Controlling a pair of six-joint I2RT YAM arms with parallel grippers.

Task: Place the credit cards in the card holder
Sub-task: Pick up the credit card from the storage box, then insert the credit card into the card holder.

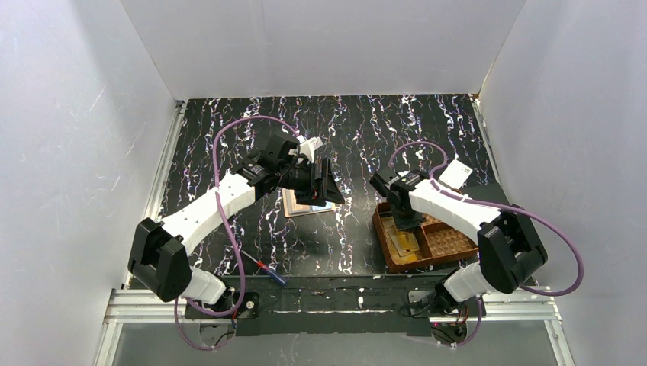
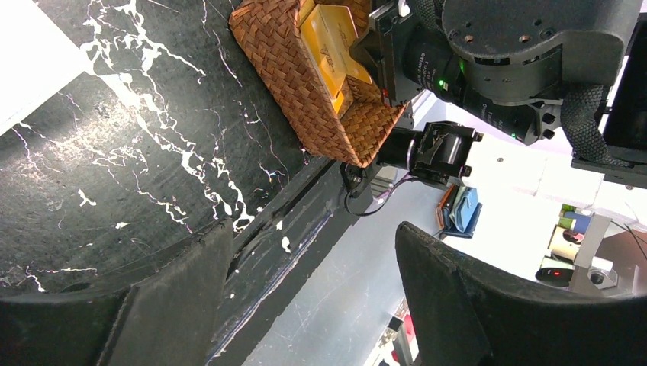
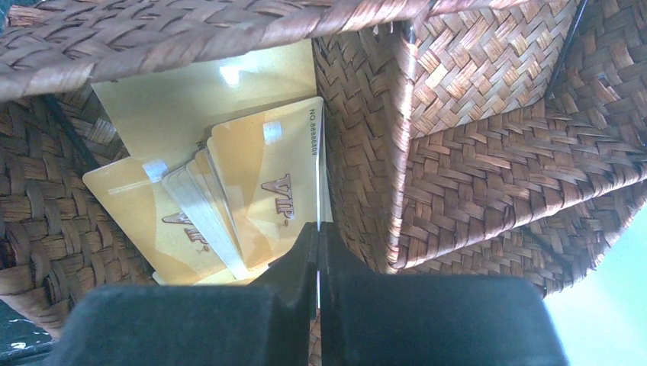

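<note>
Marbled table (image 1: 351, 137) — right fingers (image 3: 290, 305) down in basket (image 3: 496, 152), pinching credit card (image 3: 319, 255); left fingers (image 2: 473, 305) spread

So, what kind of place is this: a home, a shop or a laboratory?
Probably a robot laboratory test cell: white panels enclose a black marbled table, and two cabled arms are bolted to a metal rail at its near edge.

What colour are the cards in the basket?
The credit cards are gold with reddish VIP lettering; clearest in right wrist view.
</note>
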